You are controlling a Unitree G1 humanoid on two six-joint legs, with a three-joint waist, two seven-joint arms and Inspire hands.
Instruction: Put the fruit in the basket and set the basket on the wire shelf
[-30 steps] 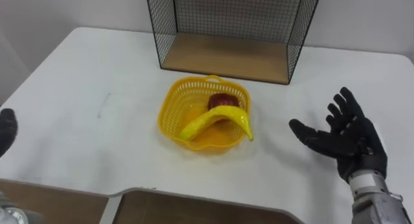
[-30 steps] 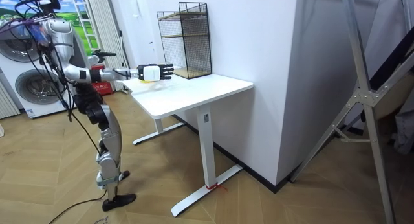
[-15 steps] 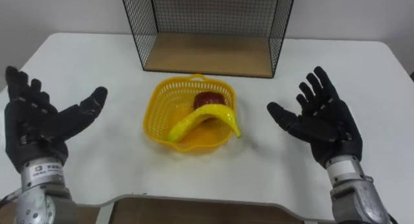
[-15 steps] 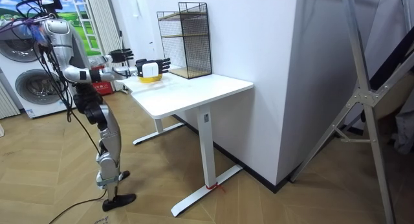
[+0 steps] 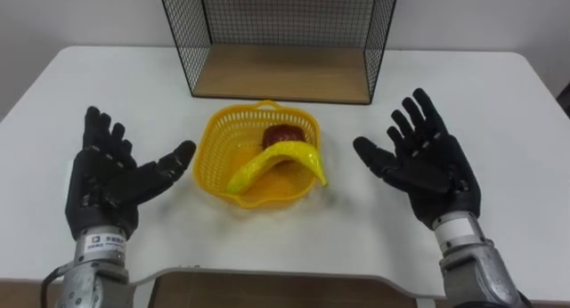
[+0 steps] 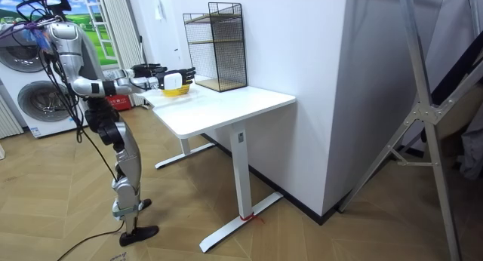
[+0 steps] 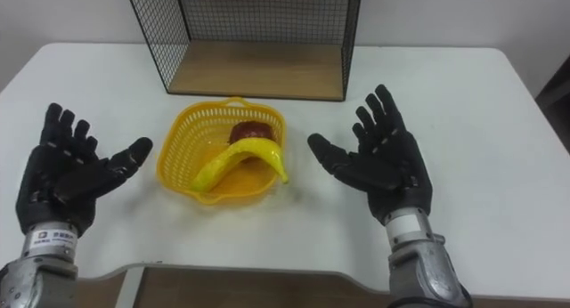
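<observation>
Yellow banana (image 5: 278, 159) diag. across basket (image 5: 216, 135)

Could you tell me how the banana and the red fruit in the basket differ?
The banana is yellow, long and curved; the red fruit is dark and rounded. The banana lies on top, its tip over the basket rim; the red fruit sits beneath, partly hidden. Both are in the basket.

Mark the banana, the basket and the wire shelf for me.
banana (image 5: 280, 153), left eye view, middle of its curve.
basket (image 5: 214, 146), left eye view, left wall.
wire shelf (image 5: 280, 72), left eye view, wooden bottom board.
</observation>
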